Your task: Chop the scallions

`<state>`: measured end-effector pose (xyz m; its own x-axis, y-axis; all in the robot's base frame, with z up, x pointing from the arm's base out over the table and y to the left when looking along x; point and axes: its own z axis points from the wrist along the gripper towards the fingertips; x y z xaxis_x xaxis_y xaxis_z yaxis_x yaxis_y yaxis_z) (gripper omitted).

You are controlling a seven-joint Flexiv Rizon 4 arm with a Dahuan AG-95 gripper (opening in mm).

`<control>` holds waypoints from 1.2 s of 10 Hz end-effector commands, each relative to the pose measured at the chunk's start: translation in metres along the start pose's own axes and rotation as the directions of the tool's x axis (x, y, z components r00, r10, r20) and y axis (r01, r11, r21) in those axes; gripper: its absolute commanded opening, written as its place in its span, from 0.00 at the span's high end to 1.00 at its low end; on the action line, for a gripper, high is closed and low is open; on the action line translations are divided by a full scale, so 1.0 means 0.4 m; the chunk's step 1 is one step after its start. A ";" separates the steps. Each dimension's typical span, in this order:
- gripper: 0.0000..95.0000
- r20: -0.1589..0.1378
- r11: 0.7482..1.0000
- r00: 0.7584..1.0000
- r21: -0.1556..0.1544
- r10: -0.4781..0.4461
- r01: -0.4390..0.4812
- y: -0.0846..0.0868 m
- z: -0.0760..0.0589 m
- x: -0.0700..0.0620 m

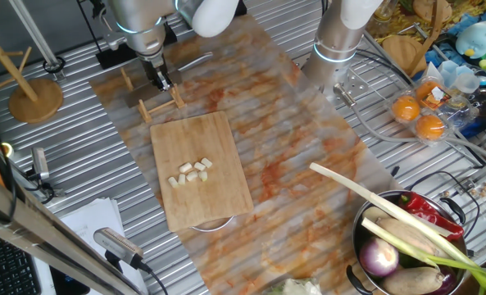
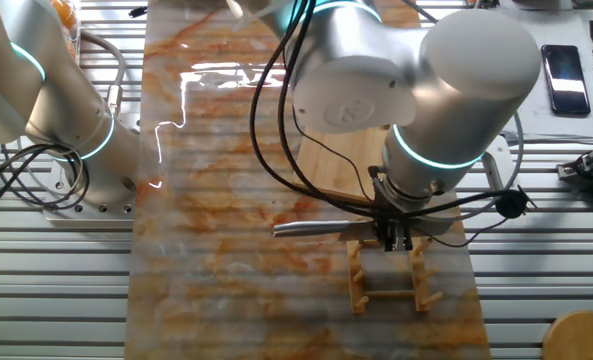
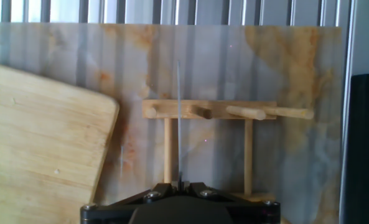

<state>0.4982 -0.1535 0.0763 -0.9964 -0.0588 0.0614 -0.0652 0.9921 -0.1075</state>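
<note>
- Gripper: fingertips are small and dark in one fixed view and visible just below the arm's wrist in the other fixed view; in the hand view only the black base shows at the bottom edge. The fingers are pressed together on the knife, whose handle is visible.
- Knife: seen edge-on in the hand view as a thin vertical line; in the other fixed view the handle juts left of the wrist as a grey metal bar.
- Arm: reaches down from the upper left of one fixed view, wrist vertical, hand above the wooden rack.
- Rack: pale wooden dowels and rails, just beyond the cutting board's upper edge.
- Scallions: short cream chunks clustered at the centre of the bamboo cutting board, apart from the gripper.
- Board: rectangular, rounded corners, lying on a glossy orange-marbled mat over a ribbed metal table.
</note>
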 end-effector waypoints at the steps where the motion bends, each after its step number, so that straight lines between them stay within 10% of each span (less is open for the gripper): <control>1: 1.00 -0.001 1.000 1.000 0.000 0.003 -0.003 -0.001 0.006 0.000; 12: 1.00 0.033 1.000 0.999 0.031 0.002 -0.003 -0.001 0.056 0.001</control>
<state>0.4965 -0.1559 0.0534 -0.9978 -0.0606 0.0272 -0.0638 0.9886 -0.1365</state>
